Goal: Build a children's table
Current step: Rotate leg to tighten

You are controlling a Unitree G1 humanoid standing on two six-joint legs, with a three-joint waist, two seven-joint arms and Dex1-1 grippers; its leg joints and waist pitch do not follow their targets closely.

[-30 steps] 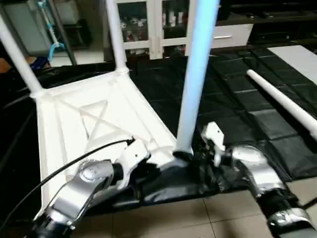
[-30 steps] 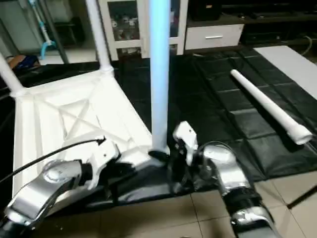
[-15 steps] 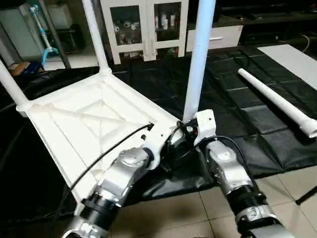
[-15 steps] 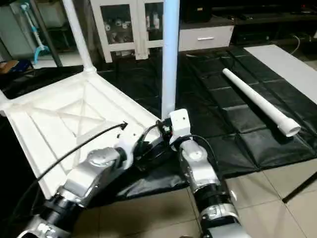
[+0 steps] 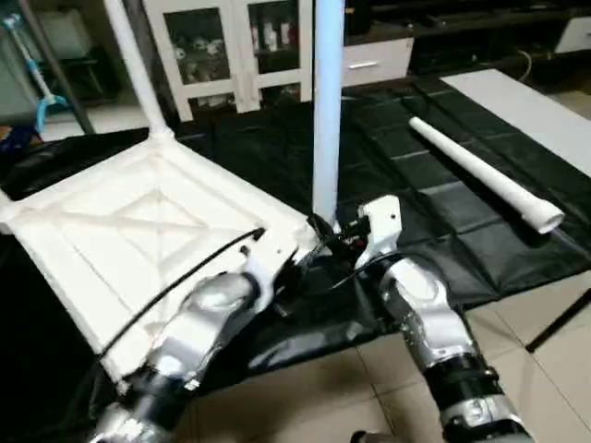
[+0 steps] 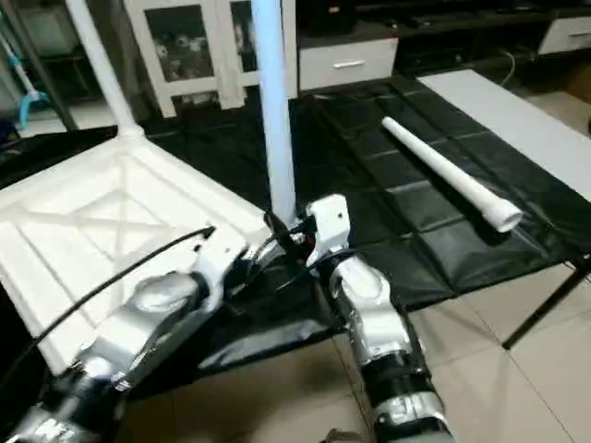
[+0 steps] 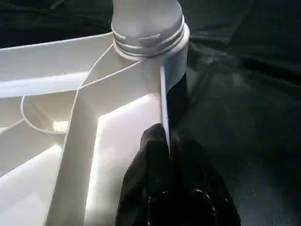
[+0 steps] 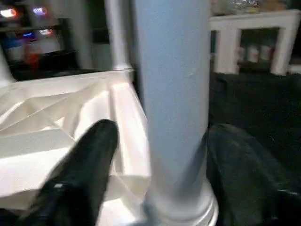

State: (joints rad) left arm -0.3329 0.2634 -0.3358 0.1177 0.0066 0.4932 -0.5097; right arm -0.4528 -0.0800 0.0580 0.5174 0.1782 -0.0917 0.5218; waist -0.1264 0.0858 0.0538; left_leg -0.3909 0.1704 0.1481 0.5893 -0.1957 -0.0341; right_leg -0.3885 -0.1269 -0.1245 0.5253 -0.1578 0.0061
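Head views: the white plastic table top (image 5: 138,221) lies upside down on a black quilted mat (image 5: 434,175), its moulded underside crossed by X-shaped ribs. Three long, smooth, round white legs stand up from its corner sockets: one at the near corner (image 5: 328,101), one at the far corner (image 5: 134,65), and a third cut off at the frame's left edge. A fourth leg (image 5: 485,171) lies loose on the mat to the right, well apart. Behind stand a white glass-door cabinet (image 5: 231,46) and a white drawer unit (image 5: 374,60); beige floor tiles (image 5: 554,305) border the mat. Both silver forearms meet at the near corner.

Left wrist view: the left gripper (image 7: 167,155), two black fingers pressed together, pinches the thin rim wall of the top just beside the corner socket, where the leg's ridged threaded collar (image 7: 148,40) sits.

Right wrist view: the right gripper (image 8: 160,155) is spread, its fingers (image 8: 89,155) flanking the near leg's base; contact cannot be judged.
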